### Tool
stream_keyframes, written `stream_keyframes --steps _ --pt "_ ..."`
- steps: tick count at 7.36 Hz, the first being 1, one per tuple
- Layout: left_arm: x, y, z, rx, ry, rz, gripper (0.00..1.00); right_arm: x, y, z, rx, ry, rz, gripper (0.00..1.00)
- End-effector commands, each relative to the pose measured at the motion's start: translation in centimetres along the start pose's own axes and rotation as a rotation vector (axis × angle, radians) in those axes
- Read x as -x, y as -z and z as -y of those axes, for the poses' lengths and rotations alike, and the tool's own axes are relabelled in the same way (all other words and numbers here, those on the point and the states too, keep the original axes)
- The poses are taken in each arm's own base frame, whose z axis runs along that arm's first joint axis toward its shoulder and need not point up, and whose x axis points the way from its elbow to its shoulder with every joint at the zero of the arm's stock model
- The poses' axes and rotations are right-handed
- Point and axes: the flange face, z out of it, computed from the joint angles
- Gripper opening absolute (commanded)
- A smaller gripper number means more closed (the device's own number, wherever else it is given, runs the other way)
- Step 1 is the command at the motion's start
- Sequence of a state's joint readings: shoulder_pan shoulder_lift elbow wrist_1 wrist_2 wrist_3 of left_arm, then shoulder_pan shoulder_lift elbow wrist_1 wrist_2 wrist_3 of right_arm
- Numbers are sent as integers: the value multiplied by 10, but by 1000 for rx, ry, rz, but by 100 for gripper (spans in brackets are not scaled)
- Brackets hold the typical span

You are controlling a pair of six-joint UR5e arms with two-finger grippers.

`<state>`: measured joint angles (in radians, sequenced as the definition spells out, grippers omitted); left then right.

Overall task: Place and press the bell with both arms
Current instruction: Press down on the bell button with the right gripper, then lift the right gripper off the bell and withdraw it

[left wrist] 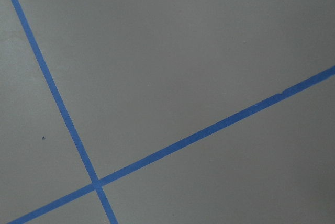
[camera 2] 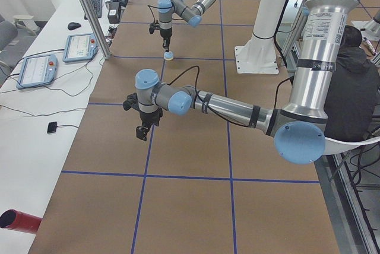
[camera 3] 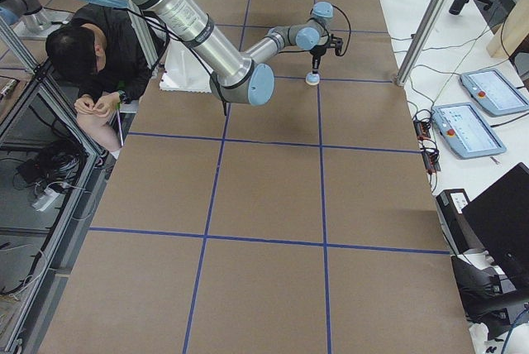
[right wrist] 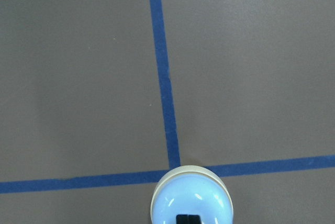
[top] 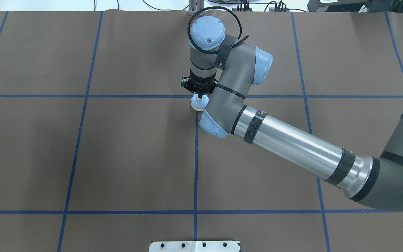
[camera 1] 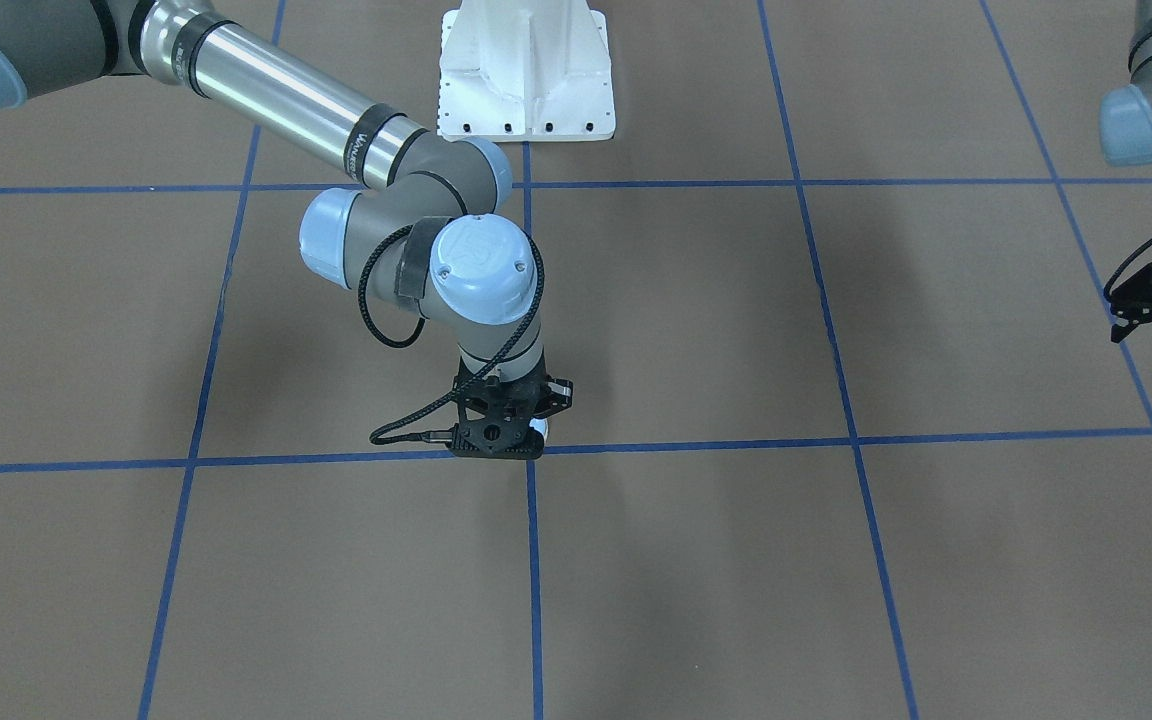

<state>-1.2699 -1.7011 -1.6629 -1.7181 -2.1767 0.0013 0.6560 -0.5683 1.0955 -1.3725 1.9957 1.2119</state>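
The light-blue bell [top: 199,103] with its cream base stands on the brown table at a crossing of blue tape lines. It also shows in the right wrist view [right wrist: 191,199], and only a sliver of it shows in the front view [camera 1: 539,428]. My right gripper [top: 200,94] points straight down over it. Its black fingertips [right wrist: 188,219] are together on the bell's top and hide the button. My left gripper [camera 1: 1136,305] hangs above bare table far from the bell, and its jaws stand wide open. The left wrist view shows only table and tape.
The white bolted pedestal [camera 1: 526,70] stands at the robot's side of the table. Blue tape lines [top: 196,157] split the brown surface into squares. Tablets [camera 2: 35,67] and cables lie along the far side bench. A seated person [camera 3: 91,64] is beside the table.
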Motion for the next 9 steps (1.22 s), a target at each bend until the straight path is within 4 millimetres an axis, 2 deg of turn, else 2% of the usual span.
stream_keyframes --steps 1,3,4,5,6,7,8,9 --pt "0 -1 0 2 3 0 100 -5 -7 0 5 -4 -10 0" --pt "0 -1 1 1 2 0 100 -2 -2 1 1 -2 -4 0" --pt "-1 0 2 -1 1 0 100 0 12 6 -11 -5 15 0" --pt "0 0 1 0 0 0 100 3 46 9 -31 -3 59 0" --pt "1 0 1 -1 0 1 100 2 72 8 -22 -13 66 99" --pt "7 7 0 -11 10 5 100 -12 100 12 -16 -35 43 100" --pt "21 13 -10 -12 6 3 100 -42 122 21 6 -60 32 100" --pt "54 27 -33 2 -8 8 100 -88 138 19 8 -24 36 100"
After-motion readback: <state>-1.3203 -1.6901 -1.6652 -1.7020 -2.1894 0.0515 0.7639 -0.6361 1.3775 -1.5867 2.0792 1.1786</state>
